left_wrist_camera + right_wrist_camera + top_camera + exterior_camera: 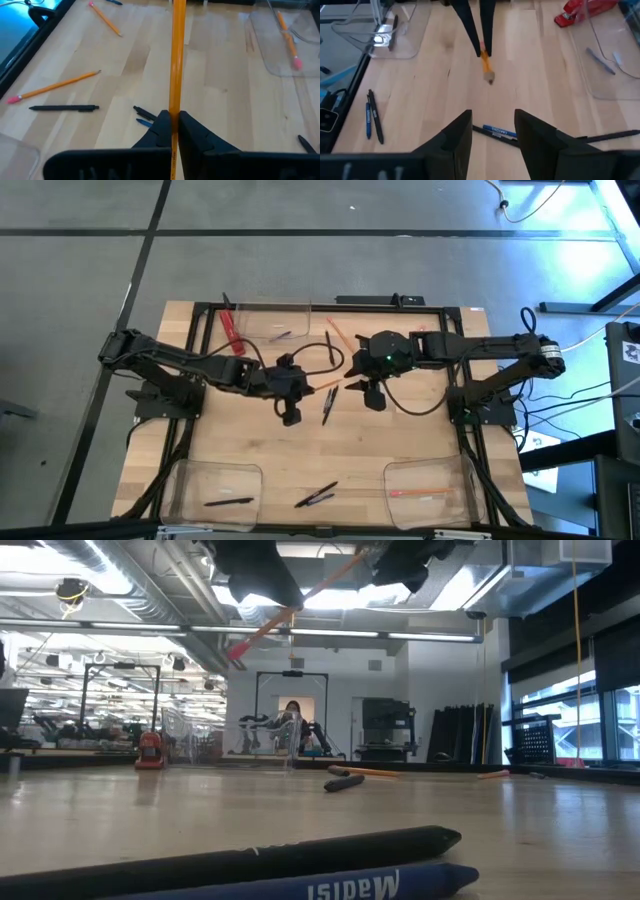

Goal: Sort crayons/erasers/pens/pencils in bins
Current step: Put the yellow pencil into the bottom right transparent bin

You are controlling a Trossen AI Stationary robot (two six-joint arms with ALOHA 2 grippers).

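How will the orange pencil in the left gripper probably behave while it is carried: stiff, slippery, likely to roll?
The pencil runs straight past the left gripper, so it is probably stiff and light. Most of its length sticks out beyond the fingers, so it might pivot in the grip. It is slim, so it would likely roll if dropped.

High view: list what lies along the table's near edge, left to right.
Clear shallow plastic bin holding a slim black pen → pair of dark pens loose on the wood → clear shallow plastic bin holding a long orange pencil.
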